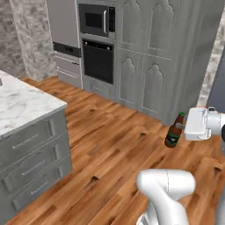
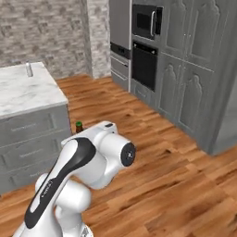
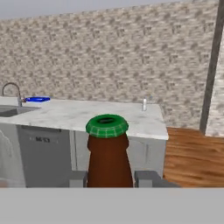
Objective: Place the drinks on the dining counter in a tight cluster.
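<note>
Above the plank wood floor (image 1: 110, 145), the gripper (image 3: 113, 178) clenches a glossy brown beer bottle (image 3: 108, 157) with ribbed green cap; beyond, perhaps a water bottle (image 3: 144, 104) on veined marble dining counter (image 3: 87, 114).

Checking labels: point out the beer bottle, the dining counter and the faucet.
beer bottle (image 3: 108, 157), hand view, brown neck below the green cap.
dining counter (image 3: 83, 114), hand view, veined marble top.
faucet (image 3: 12, 89), hand view, curved spout by the sink.

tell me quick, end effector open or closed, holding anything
end effector: closed on the brown beer bottle with the green cap, held upright above the wooden floor.
</note>
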